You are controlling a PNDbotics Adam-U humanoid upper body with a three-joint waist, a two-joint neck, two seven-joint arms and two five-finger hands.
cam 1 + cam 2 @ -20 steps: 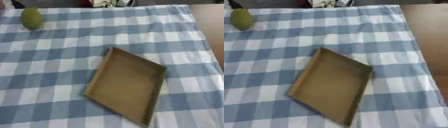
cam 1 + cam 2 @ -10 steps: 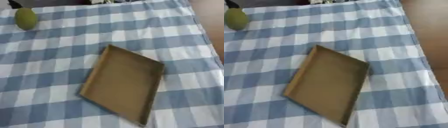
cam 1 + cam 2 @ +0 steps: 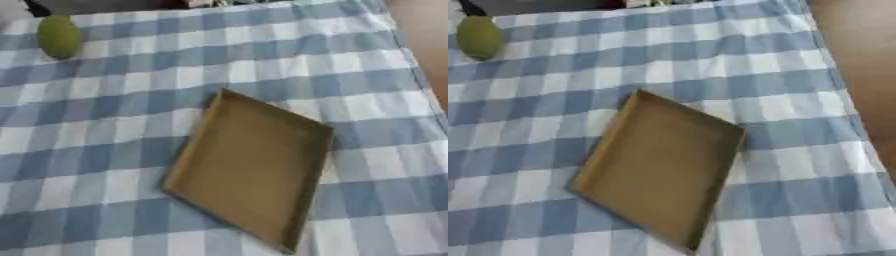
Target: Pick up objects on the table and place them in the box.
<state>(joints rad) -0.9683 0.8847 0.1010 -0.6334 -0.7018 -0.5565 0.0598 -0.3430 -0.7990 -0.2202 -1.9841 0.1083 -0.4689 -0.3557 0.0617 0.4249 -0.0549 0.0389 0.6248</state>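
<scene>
Left eye view shows a shallow brown cardboard box [image 3: 249,170] lying open and skewed on the blue-and-white checked tablecloth [image 3: 114,125], its inside bare as far as can be seen. The only loose object in sight is a green rounded fruit [image 3: 59,36], perhaps a lime or small pear, standing well apart from the box, toward the far left corner of the cloth and close to its far edge. Neither of the robot's hands appears in either eye view, so how far open they are, and whether they have hold of anything, cannot be told. By the look of it nothing has yet gone into the box, and the step in hand is the reach for the fruit. Since it sits far to the left of the box, the left hand seems the natural one. A rounded fruit is likely to roll if nudged, so it would be wise to come down over it with fingers spread and close around its middle, not push at it from the side, then carry it over the box's near wall and set it down low inside.
</scene>
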